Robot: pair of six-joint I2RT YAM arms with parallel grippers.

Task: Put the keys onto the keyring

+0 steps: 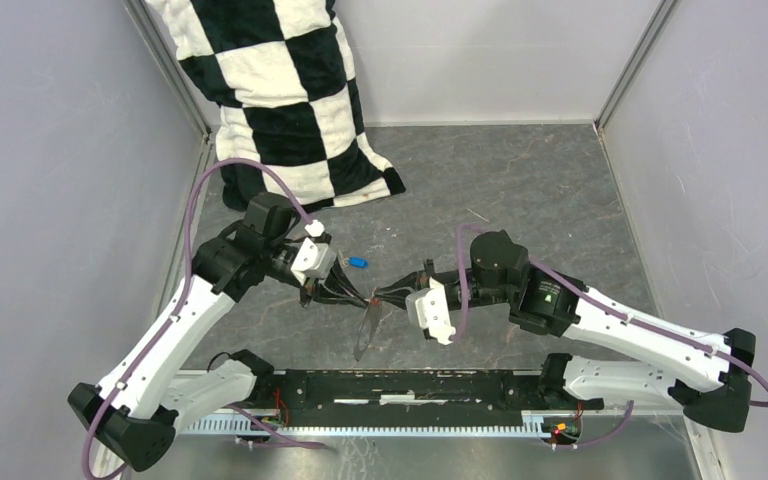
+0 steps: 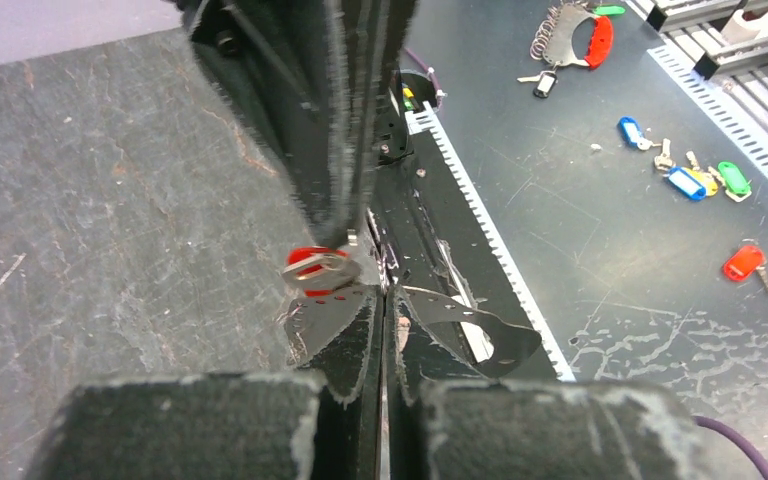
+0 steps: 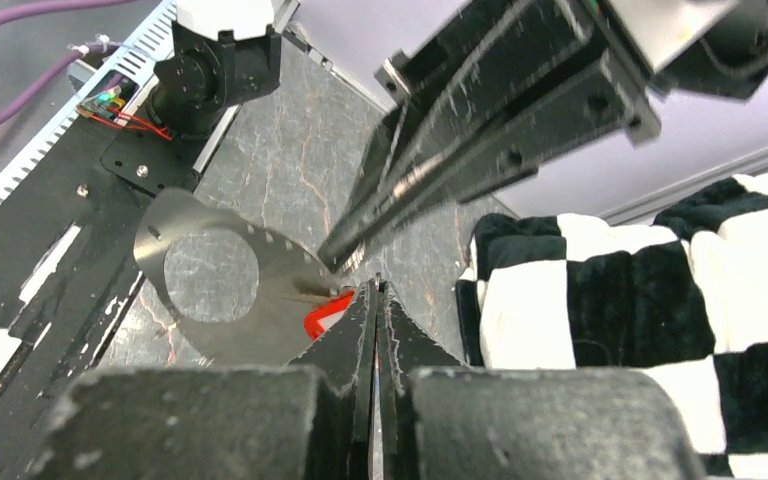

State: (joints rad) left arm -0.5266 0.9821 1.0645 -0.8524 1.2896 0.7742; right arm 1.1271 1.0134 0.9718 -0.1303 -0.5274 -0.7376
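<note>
Threading is in hand: left fingers (image 3: 460, 150) pinch the large thin grey metal keyring (image 3: 155, 235), right fingers (image 2: 310, 130) pinch the red-headed key (image 3: 322, 322) against it. Next, slip its hole onto the keyring; the blue-headed key (image 1: 357, 263) lies on the table (image 1: 520, 200) beyond the keyring

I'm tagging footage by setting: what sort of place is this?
Probably a robotics lab test cell: grey panel walls box in a tabletop, two robot arms are bolted to a rail, and spare coloured key tags lie beyond it.
</note>
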